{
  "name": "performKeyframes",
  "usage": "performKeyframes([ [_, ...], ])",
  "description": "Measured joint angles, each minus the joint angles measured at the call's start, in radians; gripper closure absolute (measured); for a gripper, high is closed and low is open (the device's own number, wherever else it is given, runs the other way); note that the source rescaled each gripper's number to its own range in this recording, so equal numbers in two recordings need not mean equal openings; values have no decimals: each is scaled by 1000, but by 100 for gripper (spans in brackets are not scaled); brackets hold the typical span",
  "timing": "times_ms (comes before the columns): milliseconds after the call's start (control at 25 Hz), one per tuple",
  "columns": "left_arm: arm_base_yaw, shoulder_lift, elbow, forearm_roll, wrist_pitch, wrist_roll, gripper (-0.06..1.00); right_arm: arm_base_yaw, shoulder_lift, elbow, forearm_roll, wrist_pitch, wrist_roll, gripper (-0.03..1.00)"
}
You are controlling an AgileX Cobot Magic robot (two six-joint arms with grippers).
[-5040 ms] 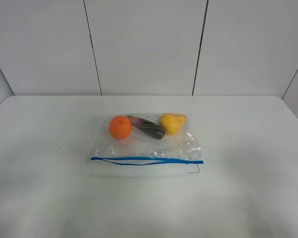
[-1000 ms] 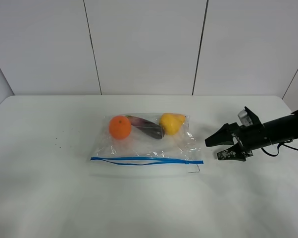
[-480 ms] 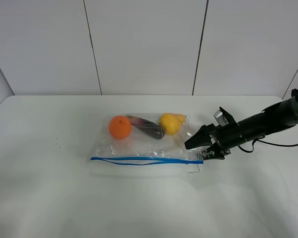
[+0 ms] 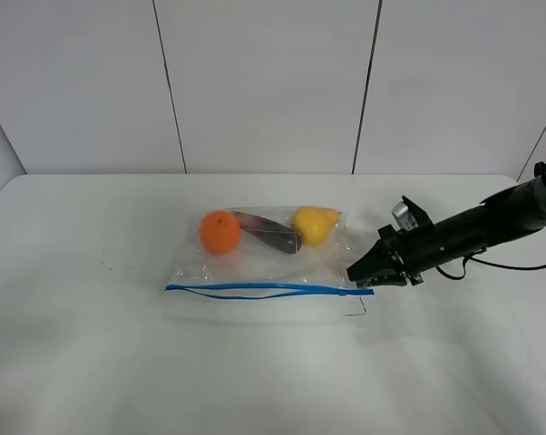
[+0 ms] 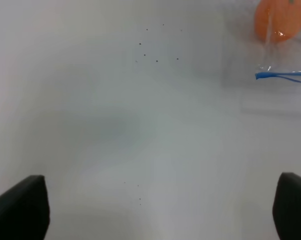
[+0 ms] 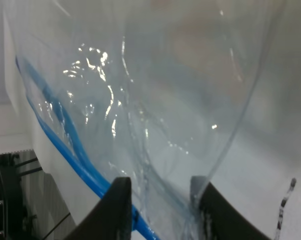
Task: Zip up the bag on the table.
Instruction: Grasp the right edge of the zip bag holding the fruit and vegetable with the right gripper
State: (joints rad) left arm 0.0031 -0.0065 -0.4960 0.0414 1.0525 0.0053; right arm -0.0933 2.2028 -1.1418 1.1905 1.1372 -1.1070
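Observation:
The clear bag lies flat on the white table, its blue zipper strip along the near edge. An orange, a purple eggplant and a yellow pear lie inside. My right gripper is at the bag's right edge, by the zipper's right end, and is shut on the plastic. In the right wrist view the film and the blue strip run between my fingers. My left gripper is open and empty over bare table, left of the bag's corner.
A white panelled wall stands behind the table. The right arm reaches in low from the right edge. A few dark specks mark the table left of the bag.
The right arm came in from the right. Its gripper, open half a second ago, has closed on the bag's right edge. The zipper's right end sits slightly higher.

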Motion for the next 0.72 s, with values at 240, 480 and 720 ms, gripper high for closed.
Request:
performKeyframes([
  [240,0,0,0,0,0,-5,-6,0,0,0,-16,0,11,67],
  [480,0,0,0,0,0,0,-6,0,0,0,-17,-5,13,81],
  [720,0,0,0,0,0,0,-6,0,0,0,-17,-7,14,84],
])
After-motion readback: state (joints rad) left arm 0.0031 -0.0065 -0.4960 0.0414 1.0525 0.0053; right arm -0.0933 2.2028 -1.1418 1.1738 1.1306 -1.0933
